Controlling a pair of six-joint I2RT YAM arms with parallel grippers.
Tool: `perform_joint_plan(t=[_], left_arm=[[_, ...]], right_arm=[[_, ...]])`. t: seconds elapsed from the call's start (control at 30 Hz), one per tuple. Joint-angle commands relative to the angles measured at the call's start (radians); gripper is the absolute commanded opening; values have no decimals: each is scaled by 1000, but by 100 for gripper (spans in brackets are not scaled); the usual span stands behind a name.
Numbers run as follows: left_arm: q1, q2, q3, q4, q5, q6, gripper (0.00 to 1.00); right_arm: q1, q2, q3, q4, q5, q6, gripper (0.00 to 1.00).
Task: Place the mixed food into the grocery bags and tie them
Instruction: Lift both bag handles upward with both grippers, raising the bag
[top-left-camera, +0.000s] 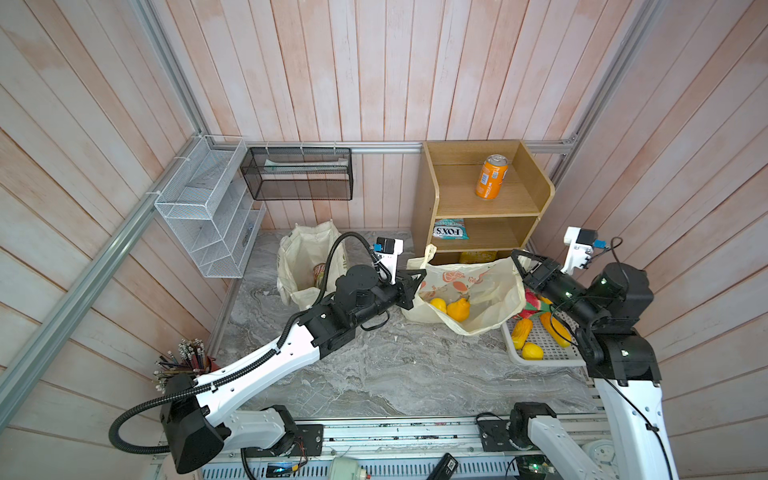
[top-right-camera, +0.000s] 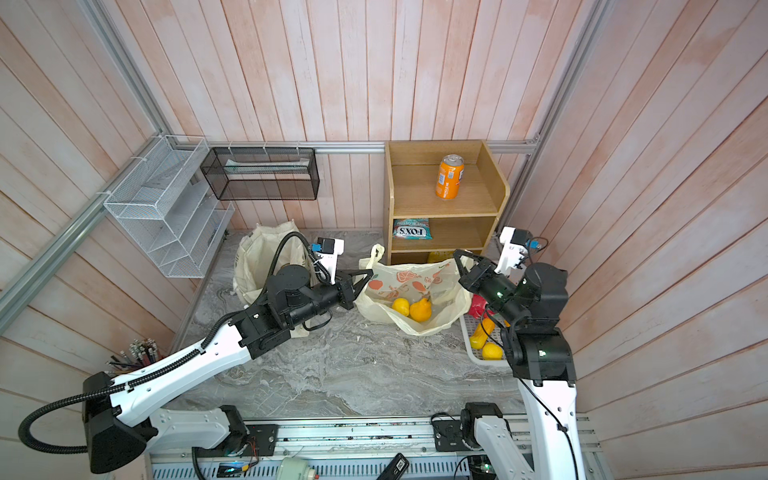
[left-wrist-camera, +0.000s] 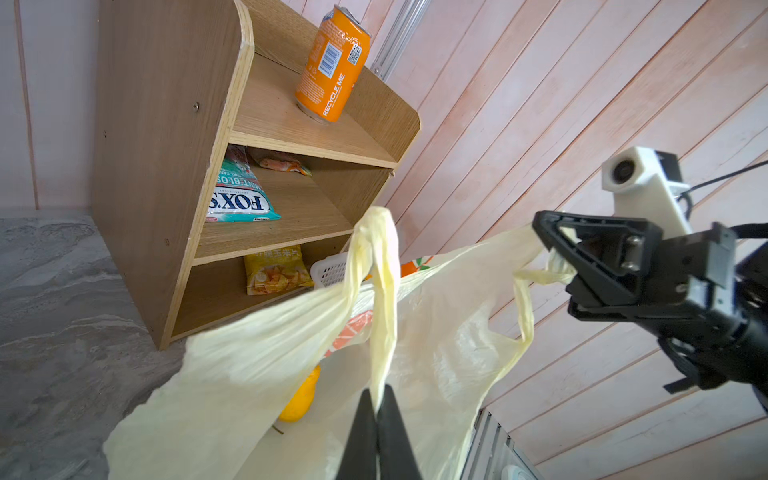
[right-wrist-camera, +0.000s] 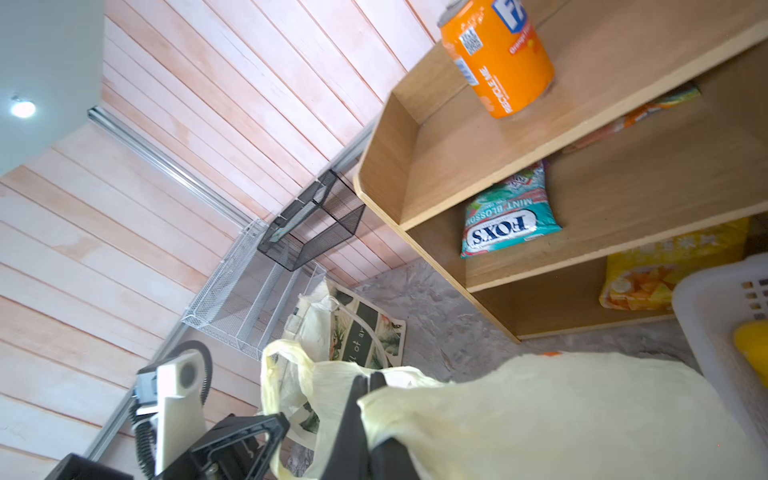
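Wooden shelf (top-left-camera: 453, 199), white rack (top-left-camera: 208, 208), black basket (top-left-camera: 299, 174) — pencils (top-left-camera: 187, 357) well apart.

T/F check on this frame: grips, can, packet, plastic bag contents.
1. The left end effector and right end effector are each shut on a handle of the plastic bag. True.
2. The orange can lies tipped over on the bottom shelf. False: it stands upright on top of the shelf unit.
3. Two yellow-orange toy fruits sit inside the plastic bag. True.
4. The FOX'S packet is in the plastic bag. False: it lies on the middle shelf.
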Motion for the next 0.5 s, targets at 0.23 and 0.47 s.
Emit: perform_joint_plan(t=[0.23,0.47], left_arm=[[100,26,-21,1,79,-31,0],[130,57,-33,21,140,-52,0]], right_arm=[[-3,-16,-159,71,-22,68,0],[-4,-4,-106,50,-16,42,0]])
